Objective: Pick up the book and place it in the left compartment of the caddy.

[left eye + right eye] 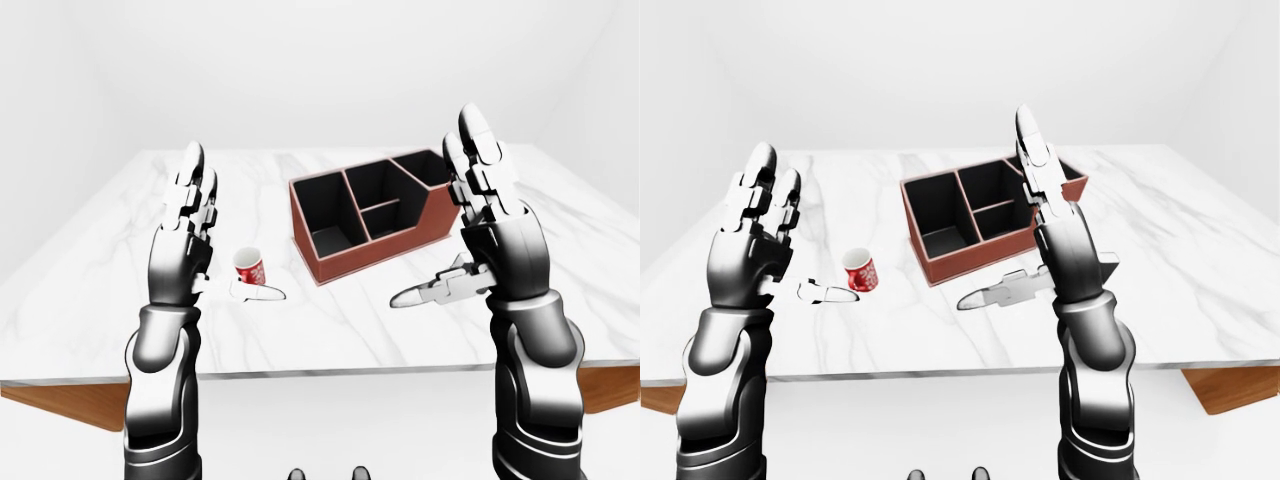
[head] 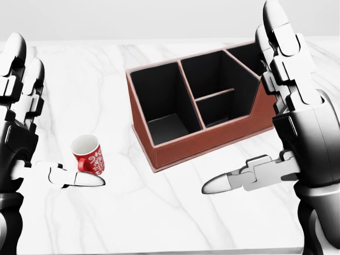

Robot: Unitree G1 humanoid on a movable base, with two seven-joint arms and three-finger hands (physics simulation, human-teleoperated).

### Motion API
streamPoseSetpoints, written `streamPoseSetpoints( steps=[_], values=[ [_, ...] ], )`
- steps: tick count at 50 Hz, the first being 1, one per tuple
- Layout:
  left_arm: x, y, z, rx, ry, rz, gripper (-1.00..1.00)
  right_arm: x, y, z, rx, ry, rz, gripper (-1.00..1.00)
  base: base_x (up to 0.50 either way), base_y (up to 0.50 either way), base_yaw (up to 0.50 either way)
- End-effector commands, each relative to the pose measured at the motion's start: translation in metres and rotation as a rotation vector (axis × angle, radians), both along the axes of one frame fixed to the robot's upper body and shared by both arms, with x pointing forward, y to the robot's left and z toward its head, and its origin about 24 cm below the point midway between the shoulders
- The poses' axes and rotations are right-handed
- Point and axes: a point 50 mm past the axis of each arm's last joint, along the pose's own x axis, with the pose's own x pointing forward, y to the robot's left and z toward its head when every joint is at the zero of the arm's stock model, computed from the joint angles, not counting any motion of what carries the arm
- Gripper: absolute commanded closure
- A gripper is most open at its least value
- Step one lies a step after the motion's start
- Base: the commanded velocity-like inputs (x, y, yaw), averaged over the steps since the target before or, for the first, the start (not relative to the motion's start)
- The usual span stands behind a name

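Step in hand: the approach; nothing is held yet, so I judge the pick-up has not begun.
Left hand (image 1: 184,243): raised over the near-left part of the surface (image 2: 159,212), fingers straight up and spread, thumb out sideways, empty.
Right hand (image 1: 492,235): raised the same way toward the near-right part, open and empty, its thumb pointing toward the middle.
Mug (image 2: 88,154): small, red with a white pattern, upright, just beyond the left thumb.
Caddy (image 2: 175,150): brown, dark inside, standing skewed toward the far edge; its left compartment (image 2: 162,106) is tall and empty.
Book: partly hidden by the right hand; in the right eye view it shows as a dark shape just right of that hand.
Next move: first reach the book, probably by lowering or shifting the right hand, then close the fingers round it.
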Motion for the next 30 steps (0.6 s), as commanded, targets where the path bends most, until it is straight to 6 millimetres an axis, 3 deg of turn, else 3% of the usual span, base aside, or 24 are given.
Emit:
streamPoseSetpoints(
  steps=[1,30],
  values=[
    [0.0006,-0.0004,-0.0013,0.001,0.006,0.0,-1.0,-0.0006,-0.0007,-0.0015,0.0,0.006,-0.001,-1.0,0.26,0.0,0.0],
    [-0.0002,-0.0006,-0.001,0.0,0.003,0.002,-1.0,-0.0011,0.0009,-0.0026,-0.001,0.011,0.007,-1.0,0.26,0.0,0.0]
  ],
)
